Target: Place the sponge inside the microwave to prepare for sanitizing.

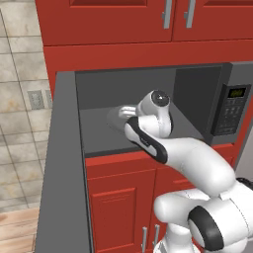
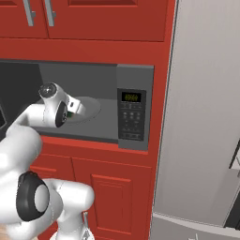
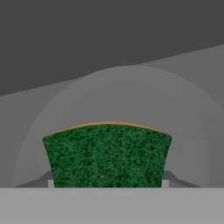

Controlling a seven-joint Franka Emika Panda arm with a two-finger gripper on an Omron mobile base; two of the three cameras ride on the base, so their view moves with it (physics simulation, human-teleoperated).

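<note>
Inside the microwave (image 2: 135, 112), w/ door open, tool (image 3: 107, 183) holds the sponge (image 3: 107, 155) clamped between its jaws over the grey turntable (image 3: 127, 96). Red cabinets (image 1: 118, 197) above & below; tiled wall (image 1: 20, 99) at left.

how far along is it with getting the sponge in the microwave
Done: the microwave door is open and the arm has reached inside. In hand: the gripper holds the sponge over the turntable. Left: release it there and back the arm out.
</note>
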